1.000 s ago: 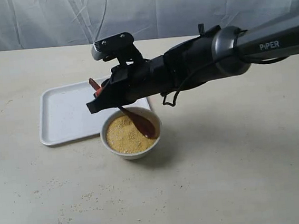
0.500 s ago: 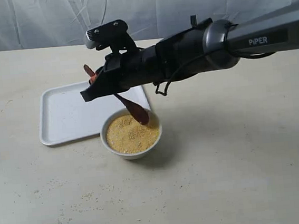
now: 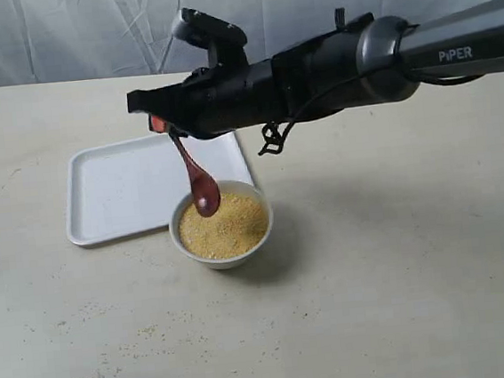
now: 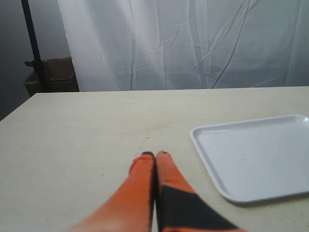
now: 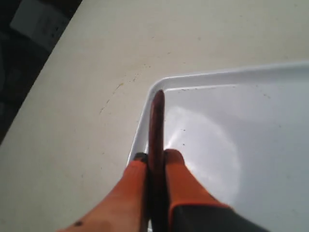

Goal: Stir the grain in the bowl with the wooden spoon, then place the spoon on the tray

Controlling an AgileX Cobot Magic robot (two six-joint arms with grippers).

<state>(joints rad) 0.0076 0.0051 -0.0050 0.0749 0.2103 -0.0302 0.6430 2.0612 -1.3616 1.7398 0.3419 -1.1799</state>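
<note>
Right gripper (image 3: 158, 122) was clamped on the wooden spoon (image 3: 194, 172) handle. The spoon hung head-down over the left part of the bowl (image 3: 226, 259), at the grain (image 3: 235, 226); contact unclear. The tray (image 3: 114, 193) lay just behind the bowl. Left gripper (image 4: 154, 155) had its fingers pressed together, holding nothing, above the table (image 4: 87, 125) beside the tray.

Bowl (image 3: 223, 256) (grain (image 3: 233, 226) inside) just before the tray (image 3: 118, 188), at its right corner; wooden spoon (image 3: 192, 172) above bowl.

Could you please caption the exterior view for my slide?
Right gripper holds the wooden spoon head-down over the bowl of grain, tray alongside.
</note>
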